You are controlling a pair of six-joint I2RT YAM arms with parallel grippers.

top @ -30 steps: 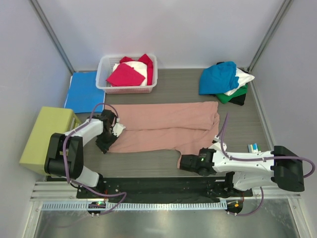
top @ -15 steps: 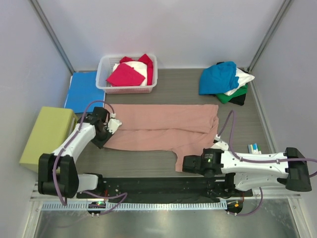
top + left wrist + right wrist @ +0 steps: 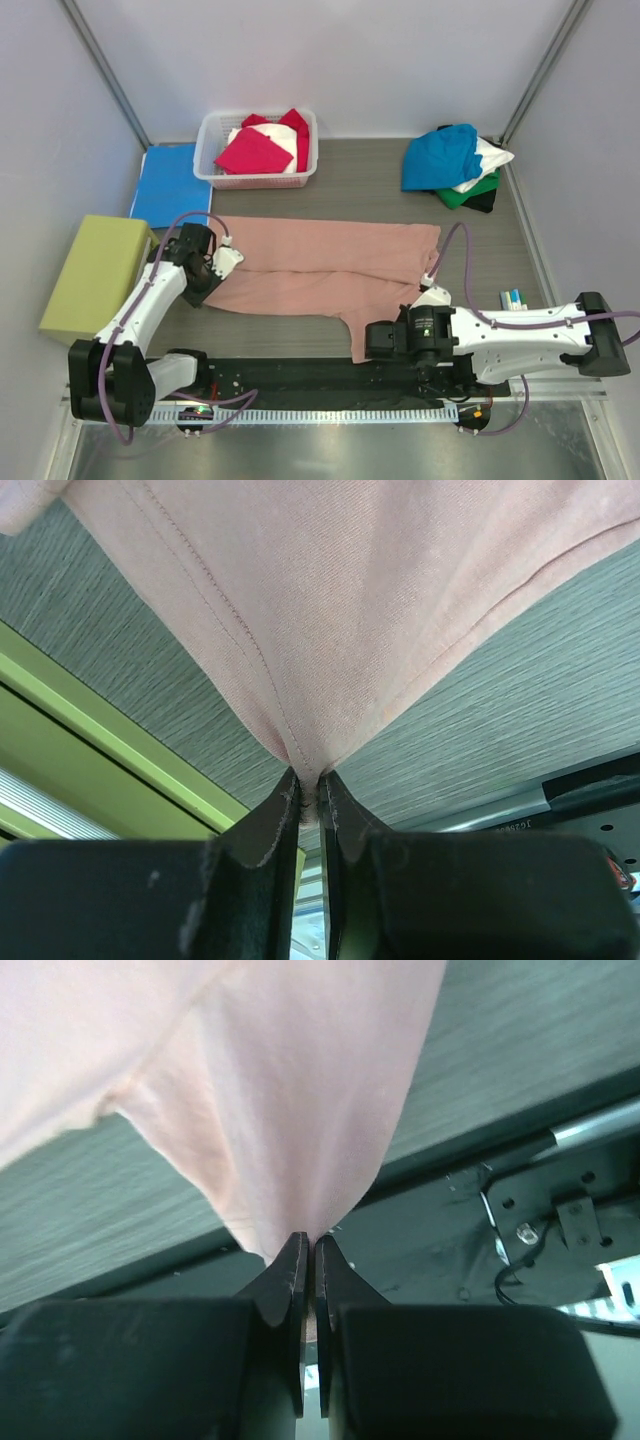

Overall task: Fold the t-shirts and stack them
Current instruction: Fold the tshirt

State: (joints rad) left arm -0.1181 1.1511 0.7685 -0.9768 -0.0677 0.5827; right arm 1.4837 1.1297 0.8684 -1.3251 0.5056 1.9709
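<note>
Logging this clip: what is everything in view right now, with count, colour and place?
dusty-pink t-shirt: one, pink, spread across the middle of the table
t-shirt pile: four layers, teal-blue on top of white, green and black, back right
basket: one, white, back, left of centre
clothes in basket: count unclear, magenta and white
folder: one, blue, flat, just left of the basket
box: one, yellow-green, left edge
markers: small, count unclear, blue-tipped, right side by the right arm
table: one, grey wood-grain
left gripper: one, black, shut on the pink shirt's left end
right gripper: one, black, shut on the shirt's near flap
</note>
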